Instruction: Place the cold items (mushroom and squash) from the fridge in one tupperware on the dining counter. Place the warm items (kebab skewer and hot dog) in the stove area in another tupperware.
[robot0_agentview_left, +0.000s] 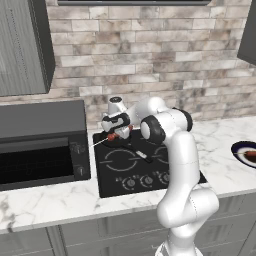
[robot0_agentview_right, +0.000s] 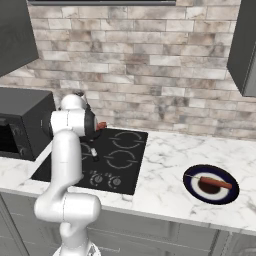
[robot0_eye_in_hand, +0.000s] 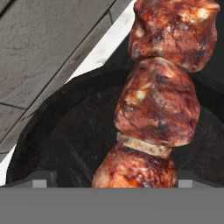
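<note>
From the left base view, the gripper (robot0_agentview_left: 116, 134) hangs over the far left of the black stove (robot0_agentview_left: 125, 172), jaws open around the kebab skewer (robot0_agentview_left: 113, 136), a microwave (robot0_agentview_left: 42, 145) just left. The right base view adds a dark plate (robot0_agentview_right: 192, 191) on the marble counter (robot0_agentview_right: 160, 190), well right, bearing the hot dog (robot0_agentview_right: 216, 183). The hand view shows glossy browned meat chunks in a dark pan (robot0_eye_in_hand: 30, 131).

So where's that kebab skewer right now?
The kebab skewer is in the pan on the stovetop's back left, right of the microwave.
</note>
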